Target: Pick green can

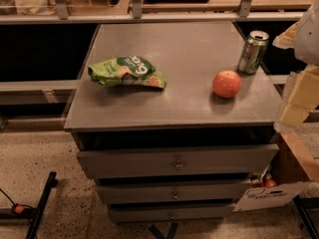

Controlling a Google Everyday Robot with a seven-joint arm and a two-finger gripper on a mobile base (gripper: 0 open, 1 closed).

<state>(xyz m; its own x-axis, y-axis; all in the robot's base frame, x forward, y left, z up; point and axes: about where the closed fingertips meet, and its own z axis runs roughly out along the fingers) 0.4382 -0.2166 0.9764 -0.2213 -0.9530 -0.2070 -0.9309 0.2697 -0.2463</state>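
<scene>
The green can (pixel 252 52) stands upright near the far right edge of the grey cabinet top (pixel 174 83). It is green with pale markings and a silver top rim. An orange ball (pixel 227 83) sits just in front and to the left of it. My gripper (pixel 295 102) shows as pale blocky parts at the right edge of the view. It is to the right of the can and a little nearer the front, apart from the can and holding nothing that I can see.
A flat green snack bag (pixel 127 72) with white lettering lies on the left part of the top. The cabinet has three drawers (pixel 177 163) below. A railing and shelf (pixel 149 6) run behind. A cardboard box (pixel 289 173) stands at the lower right.
</scene>
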